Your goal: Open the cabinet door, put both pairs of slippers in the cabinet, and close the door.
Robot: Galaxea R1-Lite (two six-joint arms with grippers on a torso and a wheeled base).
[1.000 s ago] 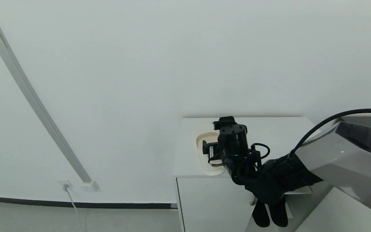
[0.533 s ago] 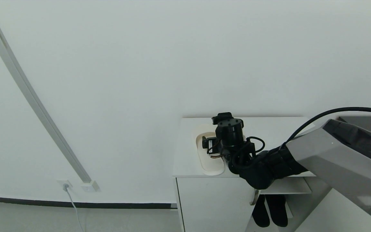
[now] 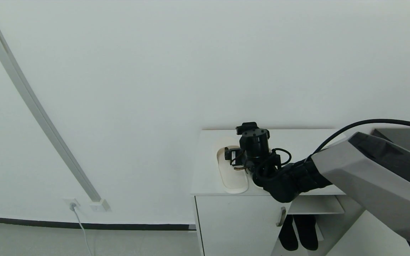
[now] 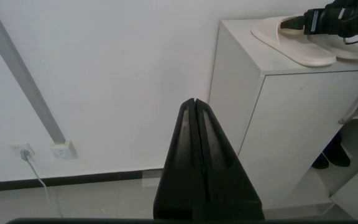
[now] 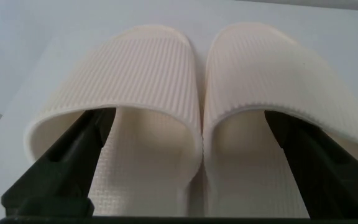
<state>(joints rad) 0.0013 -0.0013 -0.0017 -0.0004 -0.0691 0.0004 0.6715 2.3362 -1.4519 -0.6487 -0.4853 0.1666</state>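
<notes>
A pair of cream slippers (image 3: pixel 232 179) lies side by side on top of the white cabinet (image 3: pixel 233 220), near its left edge. My right gripper (image 3: pixel 230 157) is down on them and open. In the right wrist view one finger (image 5: pixel 73 155) reaches into the left slipper (image 5: pixel 135 81) and the other finger (image 5: pixel 316 162) into the right slipper (image 5: pixel 272 68), with both inner strap edges between them. A pair of black slippers (image 3: pixel 299 233) stands inside the cabinet below a shelf. My left gripper (image 4: pixel 195 124) hangs shut and empty, left of the cabinet (image 4: pixel 291 124).
The cabinet's left door is closed, with a metal handle (image 3: pixel 280 217); the right door (image 3: pixel 365 234) stands swung open. A wall socket with a plugged cable (image 3: pixel 72 206) and a slanted cable duct (image 3: pixel 30 99) are on the wall to the left. Bare floor lies beside the cabinet.
My right arm has pushed forward over the cabinet top, sliding its gripper further onto the cream slippers. The black slippers and handle, earlier covered by the arm, now show.
</notes>
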